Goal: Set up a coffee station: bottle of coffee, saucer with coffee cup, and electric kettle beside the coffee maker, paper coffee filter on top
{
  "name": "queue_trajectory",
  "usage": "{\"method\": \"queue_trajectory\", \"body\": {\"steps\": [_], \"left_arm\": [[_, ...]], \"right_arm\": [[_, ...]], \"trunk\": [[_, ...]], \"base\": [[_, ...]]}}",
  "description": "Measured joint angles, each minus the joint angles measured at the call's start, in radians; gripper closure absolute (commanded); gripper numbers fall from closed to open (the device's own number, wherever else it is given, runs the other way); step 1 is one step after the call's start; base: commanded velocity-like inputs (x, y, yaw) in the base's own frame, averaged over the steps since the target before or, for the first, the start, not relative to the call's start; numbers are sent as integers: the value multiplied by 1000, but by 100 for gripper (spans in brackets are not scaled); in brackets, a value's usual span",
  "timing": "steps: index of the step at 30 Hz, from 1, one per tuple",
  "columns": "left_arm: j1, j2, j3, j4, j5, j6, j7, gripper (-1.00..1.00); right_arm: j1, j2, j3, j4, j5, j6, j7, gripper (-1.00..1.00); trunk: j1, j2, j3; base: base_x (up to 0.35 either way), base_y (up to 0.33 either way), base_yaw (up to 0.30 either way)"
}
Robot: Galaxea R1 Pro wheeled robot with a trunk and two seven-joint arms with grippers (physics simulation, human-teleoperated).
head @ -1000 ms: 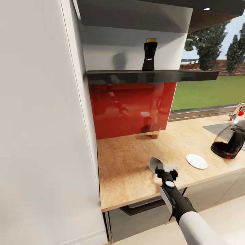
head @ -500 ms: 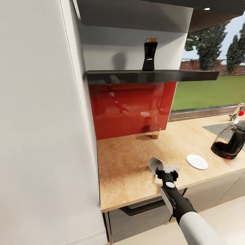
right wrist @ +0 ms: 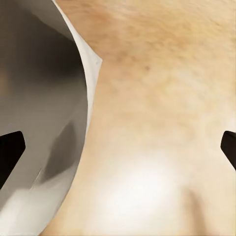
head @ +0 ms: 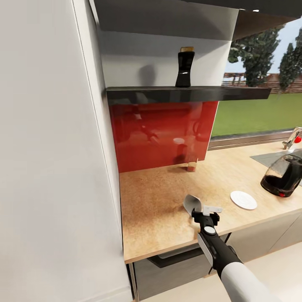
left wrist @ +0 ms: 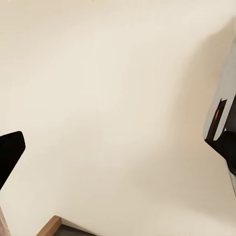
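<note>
The dark bottle of coffee (head: 184, 67) stands upright on the black kitchen shelf (head: 188, 92). At the right edge of the wooden countertop (head: 159, 209) sits the electric kettle (head: 282, 178), a glass jug with a black base and a small red switch. The white saucer (head: 243, 200) lies flat in front of it. My right gripper (head: 203, 208) hovers low over the counter's front, open, with the grey-white paper coffee filter (head: 192, 203) against its left finger. In the right wrist view the filter (right wrist: 44, 123) lies beyond the left fingertip (right wrist: 11, 146). My left gripper (left wrist: 115, 147) is open in front of a plain cream surface.
A small clear cup-like thing (head: 191, 165) stands by the red backsplash (head: 163, 134). A tall white cabinet (head: 54, 167) walls off the left side. A sink and tap (head: 292, 140) are at the far right. The shelf overhangs the back of the counter.
The whole picture has shifted slightly, so the camera moved. My right gripper and the filter stay almost where they were.
</note>
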Motion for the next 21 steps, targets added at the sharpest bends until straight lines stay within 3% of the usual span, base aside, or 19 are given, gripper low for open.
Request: {"method": "queue_trajectory", "body": {"steps": [21], "left_arm": [[0,-2,0,0,0,0,2,-100]], "right_arm": [[0,0,0,29,1,-6,1,-100]], "trunk": [[0,0,0]], "base": [[24,0,0]]}}
